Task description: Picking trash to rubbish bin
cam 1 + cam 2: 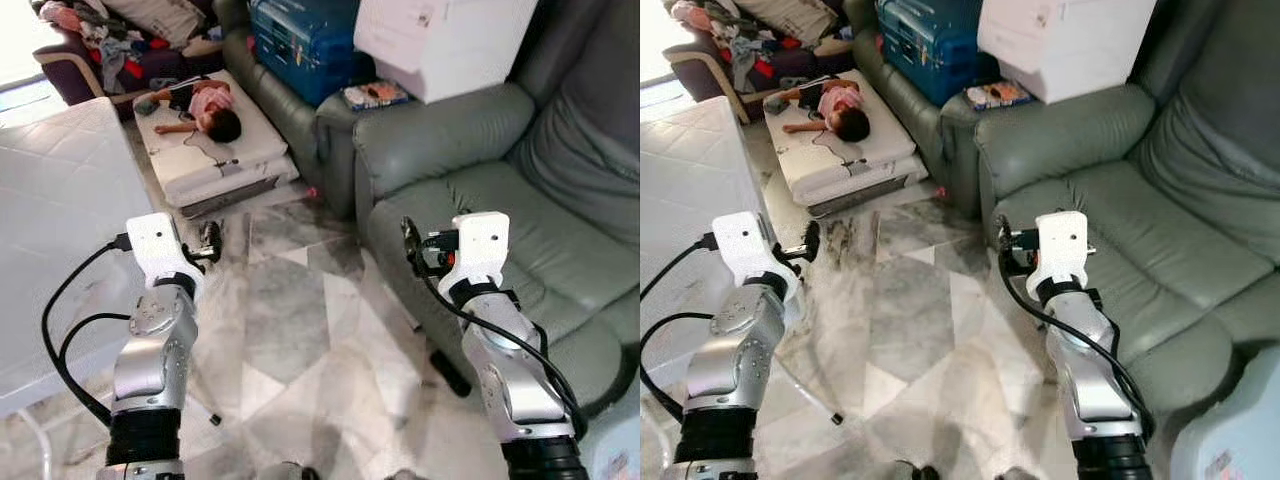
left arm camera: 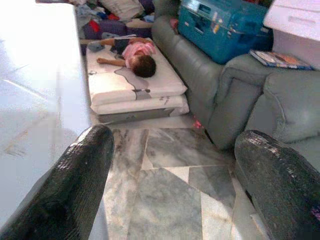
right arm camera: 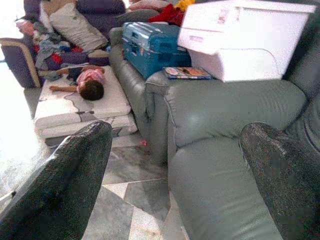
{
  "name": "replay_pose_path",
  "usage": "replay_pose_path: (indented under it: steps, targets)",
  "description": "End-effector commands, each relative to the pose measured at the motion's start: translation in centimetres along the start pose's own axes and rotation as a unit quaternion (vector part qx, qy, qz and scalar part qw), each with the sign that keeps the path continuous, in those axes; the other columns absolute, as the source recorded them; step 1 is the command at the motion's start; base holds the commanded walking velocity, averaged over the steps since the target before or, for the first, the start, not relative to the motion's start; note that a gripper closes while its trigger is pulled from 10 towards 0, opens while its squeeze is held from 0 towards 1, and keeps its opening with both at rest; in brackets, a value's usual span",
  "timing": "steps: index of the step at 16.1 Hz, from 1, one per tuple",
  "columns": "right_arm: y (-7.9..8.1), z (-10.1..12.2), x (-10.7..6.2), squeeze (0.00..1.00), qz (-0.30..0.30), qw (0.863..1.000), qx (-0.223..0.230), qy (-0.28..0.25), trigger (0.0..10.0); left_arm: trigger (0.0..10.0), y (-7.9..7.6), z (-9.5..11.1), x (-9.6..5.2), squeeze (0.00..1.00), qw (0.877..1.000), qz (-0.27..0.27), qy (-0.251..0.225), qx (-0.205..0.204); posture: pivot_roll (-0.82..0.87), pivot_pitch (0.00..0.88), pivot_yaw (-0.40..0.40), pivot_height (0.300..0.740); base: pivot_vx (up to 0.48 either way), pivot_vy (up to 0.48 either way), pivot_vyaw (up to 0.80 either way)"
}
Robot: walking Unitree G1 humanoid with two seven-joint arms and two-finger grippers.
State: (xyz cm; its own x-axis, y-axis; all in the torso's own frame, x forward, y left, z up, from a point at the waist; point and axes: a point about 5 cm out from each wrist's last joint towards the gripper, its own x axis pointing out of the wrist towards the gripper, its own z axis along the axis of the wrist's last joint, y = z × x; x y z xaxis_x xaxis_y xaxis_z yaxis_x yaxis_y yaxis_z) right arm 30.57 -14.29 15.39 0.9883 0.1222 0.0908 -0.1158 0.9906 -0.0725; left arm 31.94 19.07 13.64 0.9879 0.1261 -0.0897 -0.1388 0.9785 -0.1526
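Observation:
A small red scrap [image 1: 312, 190] lies on the marble floor at the foot of the green sofa [image 1: 470, 140]; it also shows as the red scrap [image 2: 196, 123] in the left wrist view and the red scrap [image 3: 144, 143] in the right wrist view. My left gripper [image 1: 210, 243] is held out at waist height over the floor, open, its fingers [image 2: 85, 165] wide apart with nothing between them. My right gripper [image 1: 412, 245] hovers beside the sofa seat's front edge, also open and empty, one of its fingers [image 3: 75, 165] framing the floor. A pale blue container [image 1: 1230, 430] sits at the lower right corner.
A person [image 1: 212, 108] lies on a white mattress [image 1: 225, 160] on the floor ahead. A white quilted surface [image 1: 60, 200] runs along my left. The sofa carries a blue suitcase [image 1: 300, 40], a white box [image 1: 440, 40] and a book [image 1: 375, 95]. Marble floor [image 1: 290, 320] stretches between.

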Motion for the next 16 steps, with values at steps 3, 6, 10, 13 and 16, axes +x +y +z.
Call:
replay_pose_path:
  steps: [3,6,10,13,16]
  targets:
    - [-0.55,-0.30,-0.16,0.00,-0.012,1.000,0.000,0.009,10.0,10.0,-0.79,-0.18,-0.09,0.00,1.000,-0.025,0.007,0.001,0.00,0.110,0.039,0.740,0.000,0.000,-0.80]
    - [-0.56,-0.25,-0.13,0.00,-0.012,1.000,0.000,0.008,10.0,10.0,-1.00,-0.01,-0.09,0.00,0.999,-0.035,0.002,0.002,-0.01,0.110,0.038,0.740,0.000,0.000,-0.80]
    - [-0.53,-0.23,-0.10,0.00,-0.013,1.000,0.000,0.008,10.0,10.0,-0.99,0.04,-0.06,0.00,0.999,-0.039,0.000,0.006,-0.01,0.110,0.041,0.740,0.000,0.000,-0.80]
    - [-0.49,-0.22,-0.06,0.00,-0.013,1.000,0.000,0.006,10.0,10.0,-1.19,0.13,-0.03,0.00,0.999,-0.048,-0.003,0.008,-0.01,0.110,0.042,0.740,0.095,0.000,-0.20]
    - [-0.43,-0.36,-0.13,0.00,-0.012,1.000,-0.001,0.008,10.0,10.0,-1.22,-0.05,-0.08,0.00,0.999,-0.053,0.000,0.012,-0.01,0.110,0.043,0.740,0.388,0.000,0.00]
